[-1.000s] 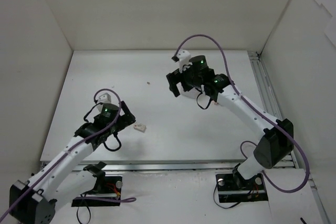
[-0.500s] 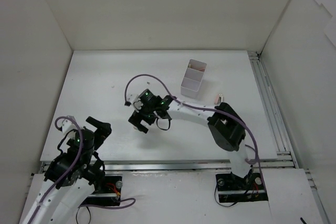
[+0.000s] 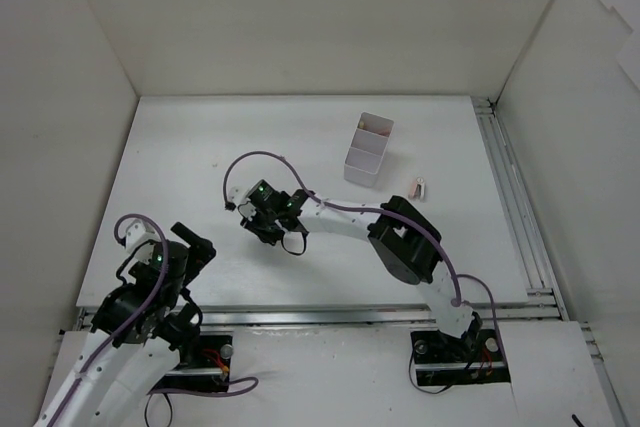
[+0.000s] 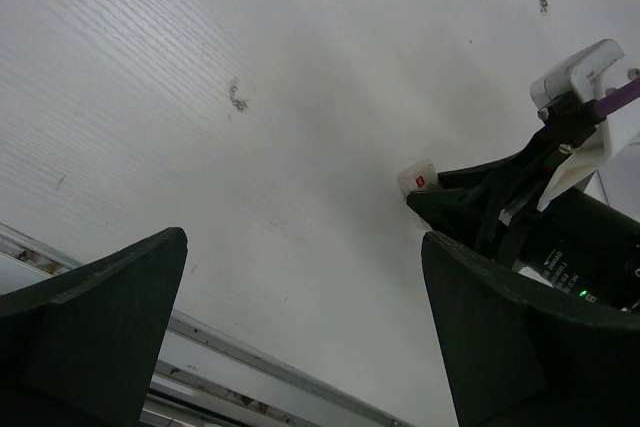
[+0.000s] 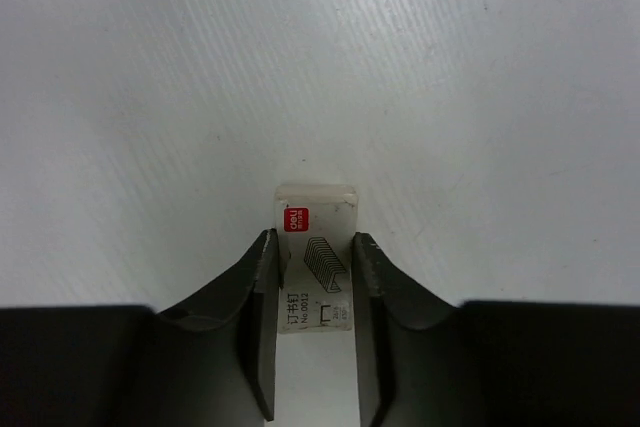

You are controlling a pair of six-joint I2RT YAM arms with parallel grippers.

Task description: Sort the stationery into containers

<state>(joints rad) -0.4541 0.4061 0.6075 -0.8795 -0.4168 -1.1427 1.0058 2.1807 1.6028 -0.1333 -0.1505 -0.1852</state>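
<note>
"White table [image 3: 330, 127], white walls [image 3: 300, 27]. Where are your hands on it?"

"My right arm [image 3: 340, 215] stretches across to the left half of the table, about midway between the near and far edges. At its end, my right gripper [image 5: 315, 239] points down at a staple box [image 5: 316, 272]."

"What does the staple box look like?"

"Small, pale and rectangular. It has a red logo [image 5: 297, 219] at one corner and a drawing of staples on its top face. It lies lengthwise between my two black fingers [image 5: 240, 347], which press against its long sides and pinch it. In my left wrist view it appears to rest on the table."

"And your other hand?"

"My left gripper [image 4: 305, 239] is at the near left of the table, close to the near edge. Its fingers are spread wide apart. Between them I see bare table and, farther off, my right gripper with the staple box at its tip."

"Where is the container?"

"A white box [image 3: 362, 169], open at the top and divided inside, stands toward the far right of the table. It is well apart from the staple box. A small pale piece [image 3: 421, 187] lies on the table to the right of the box, near it but not touching."
</note>
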